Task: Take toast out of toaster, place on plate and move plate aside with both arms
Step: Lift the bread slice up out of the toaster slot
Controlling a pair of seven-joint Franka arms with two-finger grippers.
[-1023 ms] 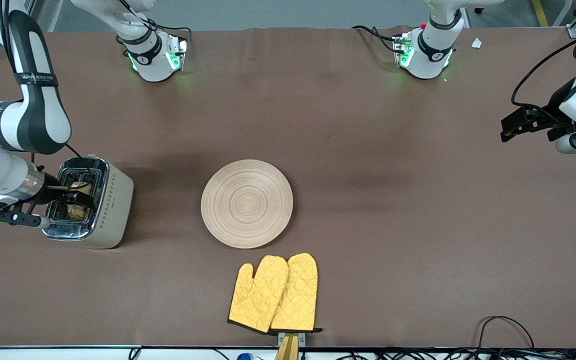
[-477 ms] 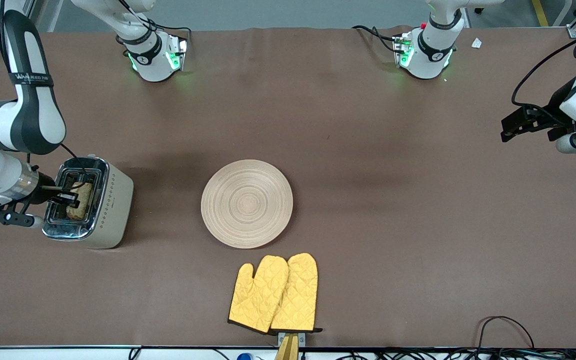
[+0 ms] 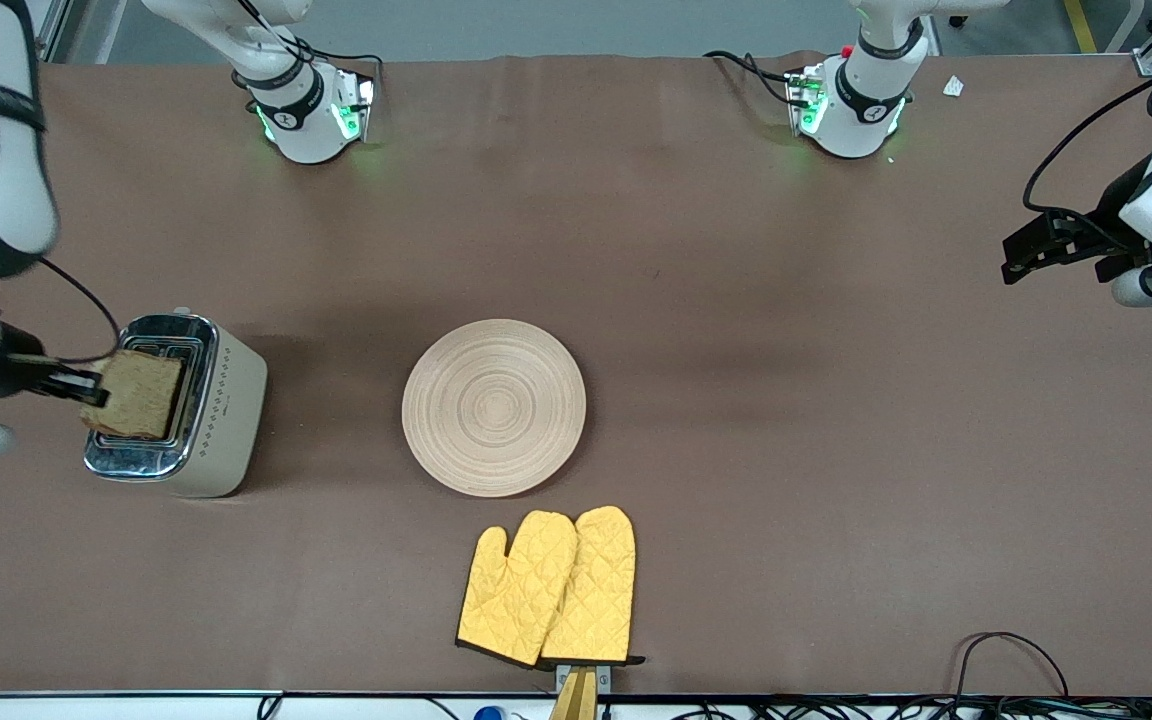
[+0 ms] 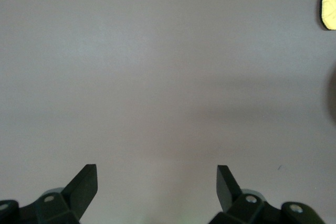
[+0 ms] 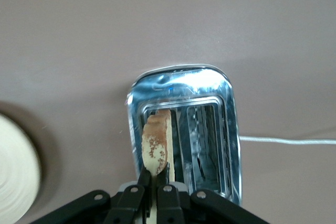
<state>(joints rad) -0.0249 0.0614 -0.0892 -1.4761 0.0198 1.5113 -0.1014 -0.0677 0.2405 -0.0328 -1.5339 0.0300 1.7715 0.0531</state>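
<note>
The right gripper (image 3: 86, 388) has risen since a second ago, drawing the toast (image 3: 136, 395) clear of the slot; it now hangs over the toaster (image 3: 221, 410), clenched on the slice's edge. The toaster stands at the right arm's end of the table (image 3: 736, 300). The plate (image 3: 494, 407) lies flat at mid-table, with the yellow oven mitts (image 3: 548, 588) nearer the front camera. The left gripper (image 3: 1046, 248) waits over the left arm's end of the table, its fingers (image 4: 84, 184) spread wide and holding nothing.
</note>
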